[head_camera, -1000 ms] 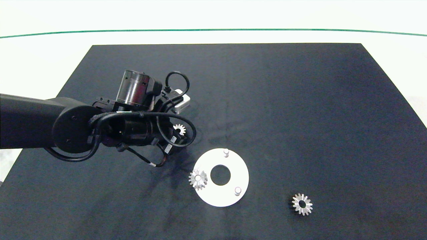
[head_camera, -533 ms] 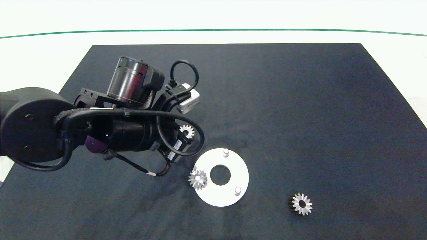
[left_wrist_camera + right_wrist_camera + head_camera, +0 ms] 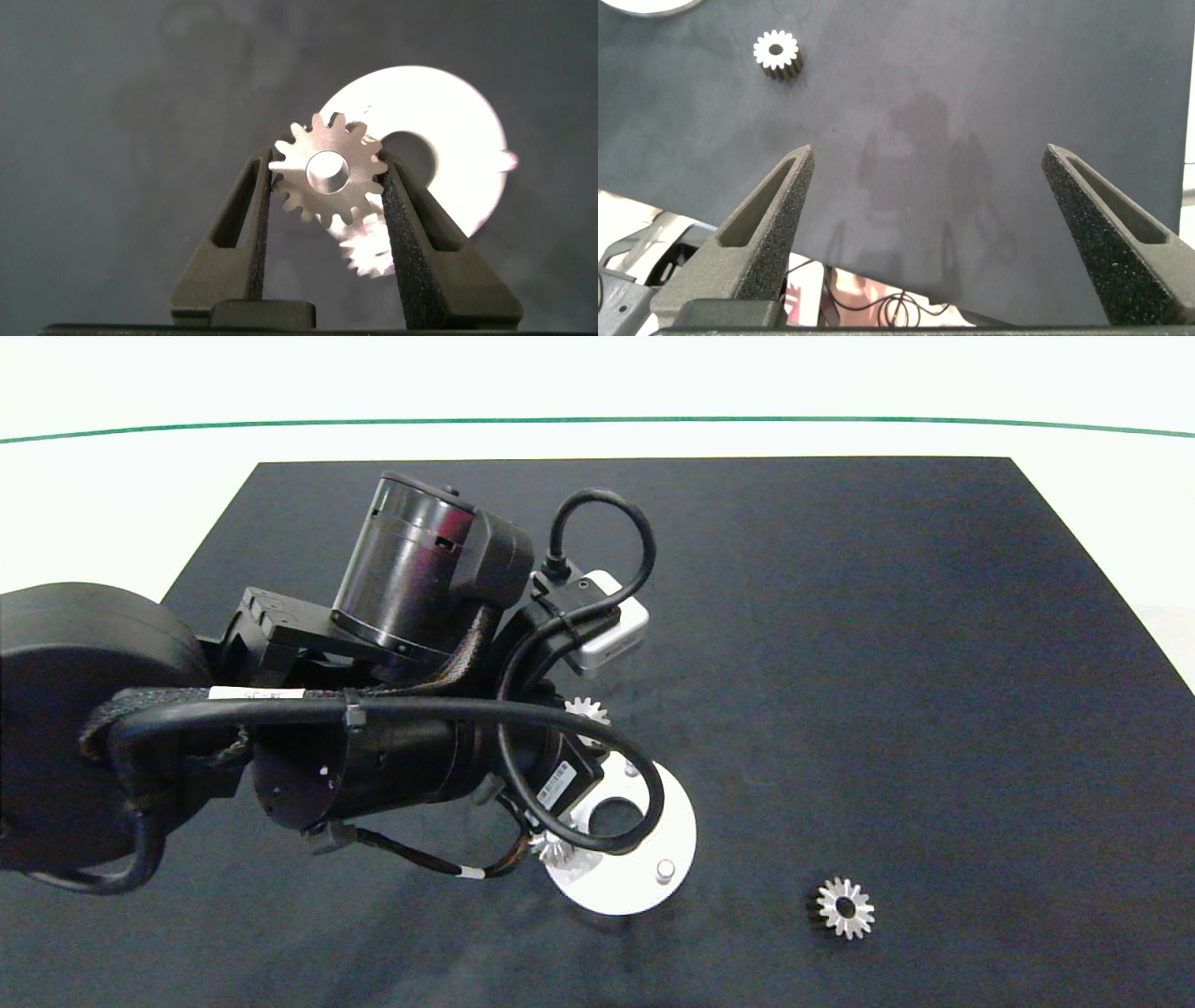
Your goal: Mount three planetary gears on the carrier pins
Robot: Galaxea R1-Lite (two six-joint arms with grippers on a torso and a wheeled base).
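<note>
Wrist view alone shows left tool (image 3: 327, 191) clamping gear (image 3: 328, 172)

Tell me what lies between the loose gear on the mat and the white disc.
Nothing: in the head view only bare dark mat separates the loose gear from the white disc. The left gripper holds another gear.

A robotics lab bench: a plain white table (image 3: 112, 495) edged by a thin green line (image 3: 597, 420) carries a flat black cloth mat (image 3: 840, 616), bare apart from small metal assembly parts. Beyond the mat's edge, past the wide-apart jaws in the right wrist view, loose black cables (image 3: 868, 303) trail on the floor.
</note>
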